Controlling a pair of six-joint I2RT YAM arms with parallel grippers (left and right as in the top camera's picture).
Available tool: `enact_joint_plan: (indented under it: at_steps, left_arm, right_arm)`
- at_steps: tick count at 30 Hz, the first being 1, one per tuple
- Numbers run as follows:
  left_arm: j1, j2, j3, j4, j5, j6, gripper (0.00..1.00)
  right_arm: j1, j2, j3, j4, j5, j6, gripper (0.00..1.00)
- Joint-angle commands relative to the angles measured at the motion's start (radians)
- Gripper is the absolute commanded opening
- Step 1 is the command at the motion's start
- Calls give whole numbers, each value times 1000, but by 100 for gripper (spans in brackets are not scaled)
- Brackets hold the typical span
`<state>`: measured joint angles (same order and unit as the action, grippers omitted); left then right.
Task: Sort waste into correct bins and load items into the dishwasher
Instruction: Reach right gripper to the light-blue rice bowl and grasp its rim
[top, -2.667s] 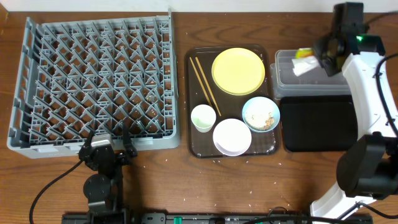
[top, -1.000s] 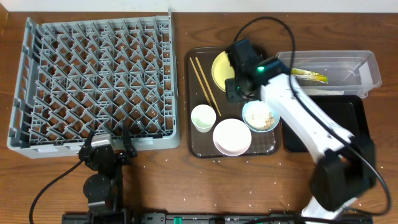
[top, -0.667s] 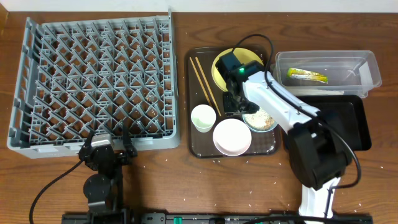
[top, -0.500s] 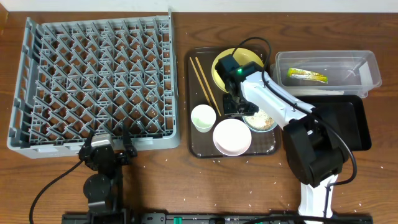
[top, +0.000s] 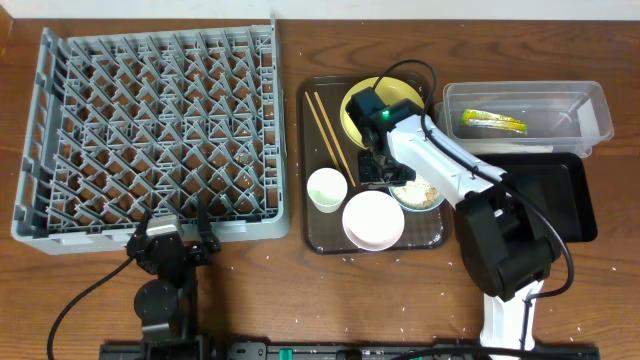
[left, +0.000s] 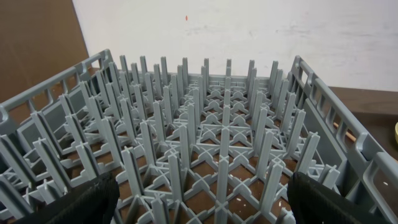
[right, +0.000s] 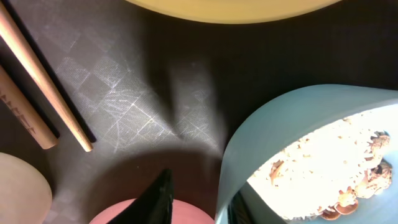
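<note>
Overhead camera looks straight down from afar on the whole table (top: 300, 300). Left wrist camera, low and close, faces across the dish rack (left: 211, 143). Right wrist camera points down, very near the light blue bowl (right: 280, 118) on the brown tray (right: 143, 93); overhead shares both.

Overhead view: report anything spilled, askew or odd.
White crumbs lie scattered on the bare table in front of the brown tray. The blue bowl holds leftover food, with the right hand straddling its rim. Nothing else stands out.
</note>
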<state>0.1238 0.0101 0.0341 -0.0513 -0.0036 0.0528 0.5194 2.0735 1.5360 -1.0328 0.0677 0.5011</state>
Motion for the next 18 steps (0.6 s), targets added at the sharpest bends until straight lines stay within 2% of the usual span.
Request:
enact_joint_plan:
  at_steps: [1, 6, 11, 14, 18]
  left_arm:
    - [5, -6, -30, -20, -12, 7, 88]
    - [5, -6, -30, -20, -12, 7, 88]
    - [5, -6, -30, -20, -12, 7, 88]
    - [5, -6, -30, -20, -12, 7, 88]
    - [5, -6, -30, -20, -12, 7, 88]
  right_arm:
    - [-10, 6, 2, 0, -35, -23, 24]
    - [-28, 6, 2, -27, -72, -94, 19]
    - [-28, 6, 2, -45, 9, -114, 18]
    - [-27, 6, 2, -40, 11, -137, 12]
    - [-11, 6, -10, -21, 35, -140, 15]
